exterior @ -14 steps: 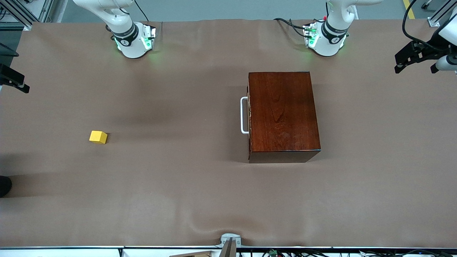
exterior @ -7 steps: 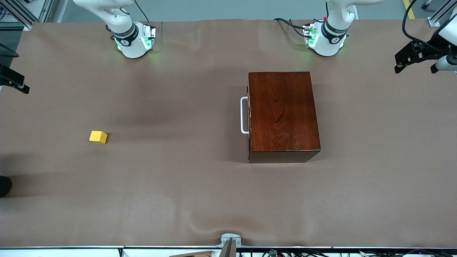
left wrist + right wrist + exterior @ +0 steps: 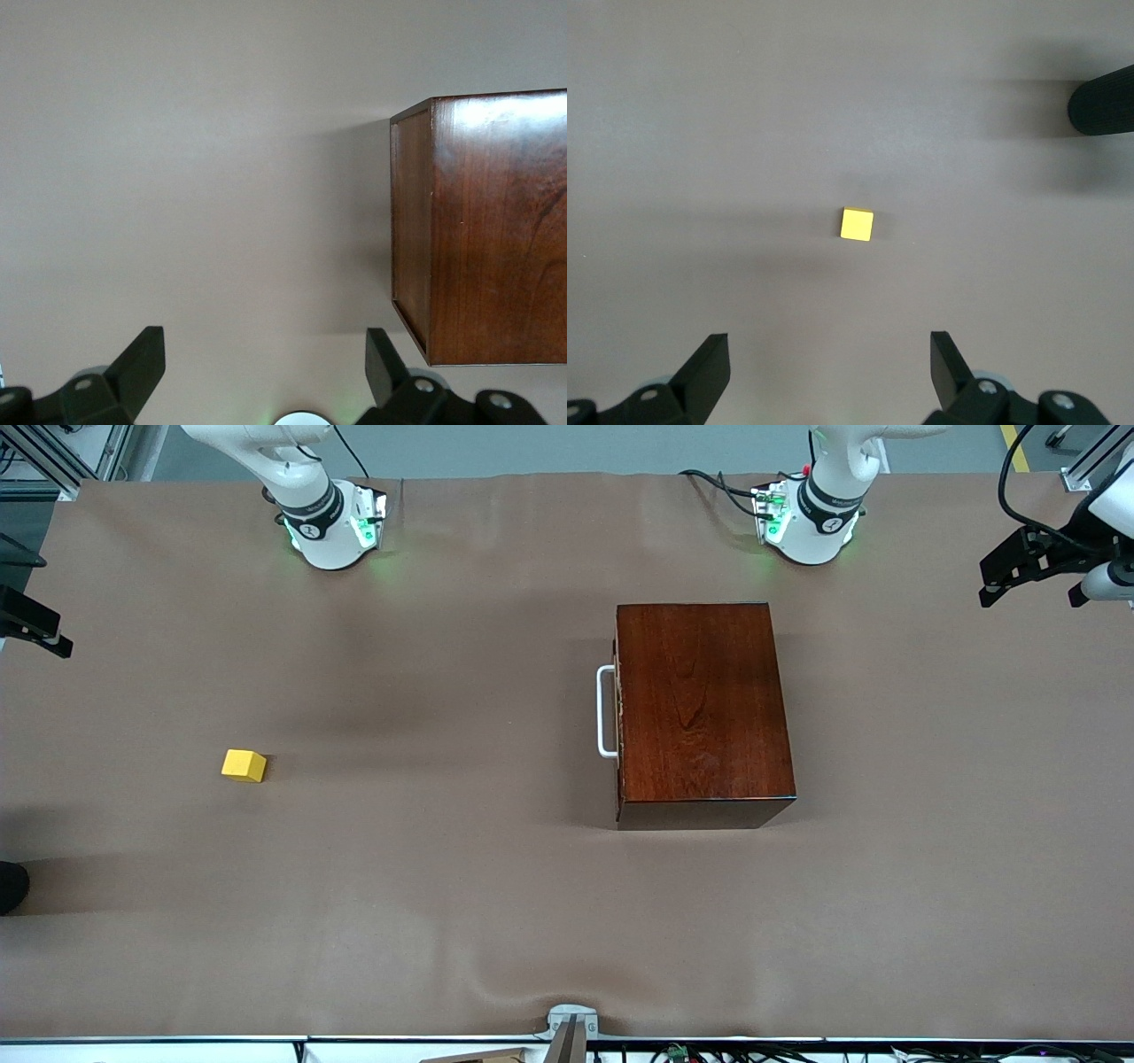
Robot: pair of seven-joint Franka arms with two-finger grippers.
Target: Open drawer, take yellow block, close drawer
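I see the drawer (image 3: 617, 710) shut in the dark wooden box (image 3: 702, 708), which sits toward the left arm's end of the tabletop (image 3: 496, 886), white handle (image 3: 605, 711) facing the right arm's end. The yellow block (image 3: 244, 765) lies on the bare tabletop near the right arm's edge, not inside. My left tool (image 3: 264, 376) hangs open above bare tabletop beside the box; my right tool (image 3: 829, 372) hangs open above the block. I worry a pull on that handle drags the whole box, since nothing braces it.
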